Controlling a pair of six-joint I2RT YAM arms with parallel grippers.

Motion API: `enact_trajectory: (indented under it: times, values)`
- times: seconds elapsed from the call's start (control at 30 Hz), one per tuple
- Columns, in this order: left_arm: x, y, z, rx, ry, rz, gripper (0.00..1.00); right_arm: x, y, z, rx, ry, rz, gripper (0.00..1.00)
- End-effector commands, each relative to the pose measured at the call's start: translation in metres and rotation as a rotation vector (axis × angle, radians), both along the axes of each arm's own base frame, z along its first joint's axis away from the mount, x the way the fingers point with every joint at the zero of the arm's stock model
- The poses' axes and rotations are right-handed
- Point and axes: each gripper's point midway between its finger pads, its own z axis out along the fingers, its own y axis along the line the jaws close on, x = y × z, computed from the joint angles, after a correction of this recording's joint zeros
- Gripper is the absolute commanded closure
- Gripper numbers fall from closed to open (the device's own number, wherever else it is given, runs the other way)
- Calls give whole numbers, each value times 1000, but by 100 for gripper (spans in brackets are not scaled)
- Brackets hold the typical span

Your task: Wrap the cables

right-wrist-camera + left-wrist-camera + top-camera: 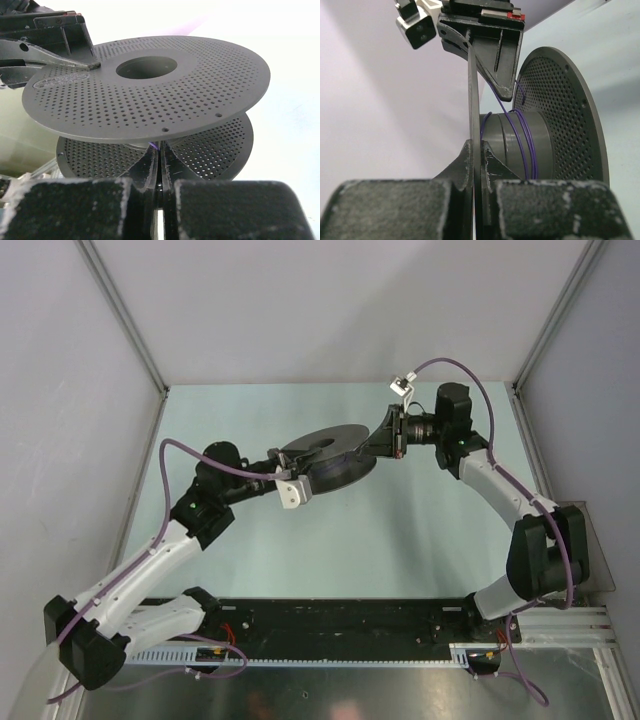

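While you look along the left wrist, your left gripper (477, 156) pinches the edge-on rim of the dark grey perforated plastic spool (560, 115). Beyond the rim, the thin purple wire (519, 137) lies in several loose turns around the hub. Farther on, your right gripper (505, 91) nips a strand rising from the hub, its fingers pressed together.

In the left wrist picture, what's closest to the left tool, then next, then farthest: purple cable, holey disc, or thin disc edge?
1. Thin disc edge: centre, pinched in the left tool.
2. Purple cable: right, wound on the hub.
3. Holey disc: far right.
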Motion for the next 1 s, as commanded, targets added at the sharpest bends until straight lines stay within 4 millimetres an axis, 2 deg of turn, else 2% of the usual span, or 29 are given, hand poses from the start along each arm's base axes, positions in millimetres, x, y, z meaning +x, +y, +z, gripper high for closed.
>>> enact_trajectory:
  times: [0.0,0.17,0.27,0.37,0.5,0.7,0.97]
  values:
    - [-24,7,35,-56,-131,-46,100,59,-50,15,-66,-221,-336,100]
    - [-5,10,36,-66,-82,44,100,54,-62,39,-94,-406,-374,100]
    - [5,9,35,-77,-22,85,100,45,-60,59,-82,-506,-374,100]
    - [14,7,35,-91,27,122,100,33,-55,70,-92,-593,-361,100]
    - [23,6,35,-106,66,156,100,21,-53,66,-155,-664,-349,100]
    - [18,5,36,-96,22,129,100,20,-62,56,-219,-693,-356,100]
    - [11,5,44,-83,-66,89,100,16,-67,42,-246,-656,-328,86]
